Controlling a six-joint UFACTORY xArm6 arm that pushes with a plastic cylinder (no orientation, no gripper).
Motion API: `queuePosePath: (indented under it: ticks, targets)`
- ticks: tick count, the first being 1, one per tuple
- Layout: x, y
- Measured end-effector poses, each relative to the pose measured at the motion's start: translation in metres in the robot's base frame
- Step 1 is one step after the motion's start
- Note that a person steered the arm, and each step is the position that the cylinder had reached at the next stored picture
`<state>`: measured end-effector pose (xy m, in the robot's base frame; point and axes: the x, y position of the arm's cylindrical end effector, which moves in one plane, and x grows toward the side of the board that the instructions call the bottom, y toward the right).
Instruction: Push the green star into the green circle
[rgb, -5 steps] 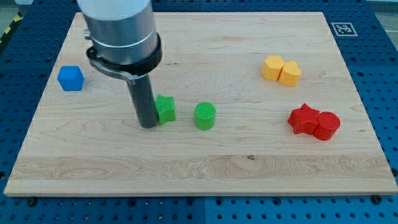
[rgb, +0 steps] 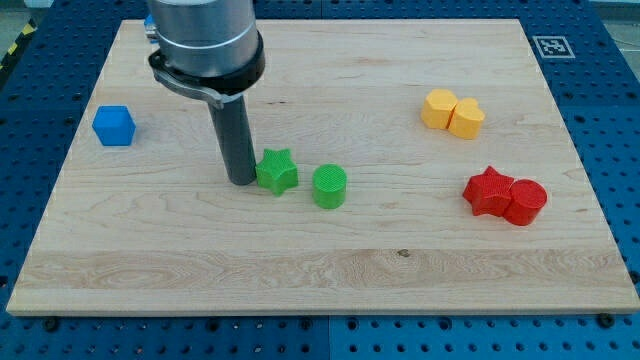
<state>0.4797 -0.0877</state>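
The green star (rgb: 277, 171) lies near the middle of the wooden board (rgb: 320, 280). The green circle (rgb: 329, 186) stands just to its right and slightly lower, with a narrow gap between them. My tip (rgb: 241, 181) is on the board at the star's left side, touching or almost touching it.
A blue cube (rgb: 114, 125) sits at the view's left. Two yellow blocks (rgb: 452, 113) touch each other at the upper right. A red star (rgb: 488, 191) and a red cylinder (rgb: 526, 201) touch at the right.
My tip has moved a little to the right and up. The green star has slid right, closer to the green circle.
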Motion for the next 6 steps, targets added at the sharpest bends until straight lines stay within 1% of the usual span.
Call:
queuePosePath:
  ticks: [2, 3, 5, 6]
  targets:
    - [-0.014, 0.010]
    - [-0.016, 0.011]
    - [-0.015, 0.033]
    - [-0.015, -0.001]
